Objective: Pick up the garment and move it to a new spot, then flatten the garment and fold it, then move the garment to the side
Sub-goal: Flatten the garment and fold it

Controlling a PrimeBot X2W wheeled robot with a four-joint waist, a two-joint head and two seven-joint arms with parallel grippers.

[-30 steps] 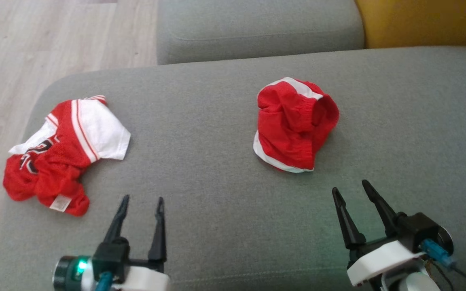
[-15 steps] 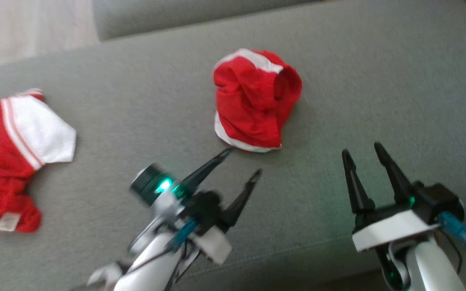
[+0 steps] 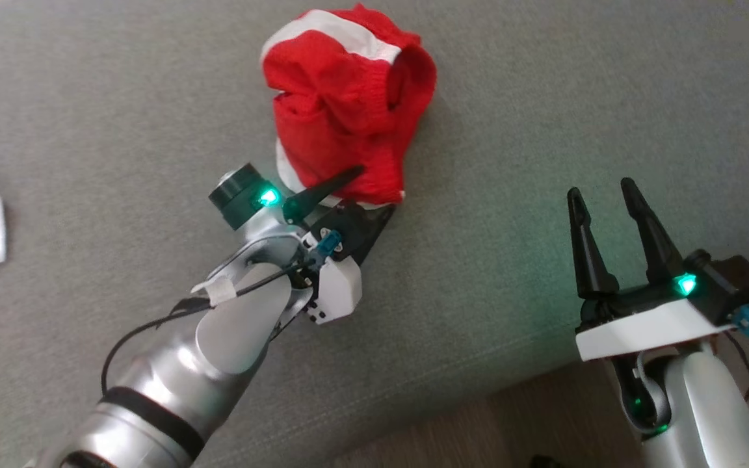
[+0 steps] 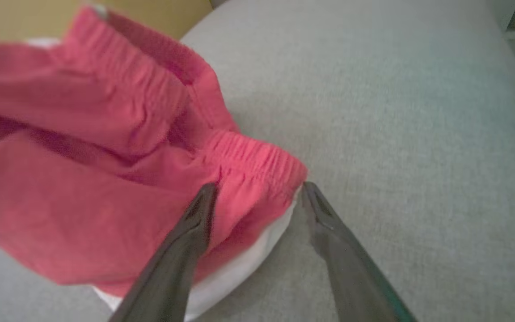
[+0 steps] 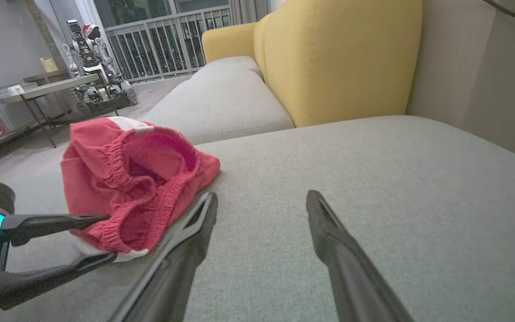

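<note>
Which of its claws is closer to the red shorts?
Left. The left gripper is open around the near edge of the shorts; the right gripper is open, well apart to their right.

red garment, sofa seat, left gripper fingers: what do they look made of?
Red garment: soft matte fabric, likely knit, given limp folds and gathered elastic band; white trim. Sofa seat: grey woven upholstery, fine weave visible. Left gripper fingers: dark, smooth, rigid; probably plastic, though coated metal is possible.
</note>
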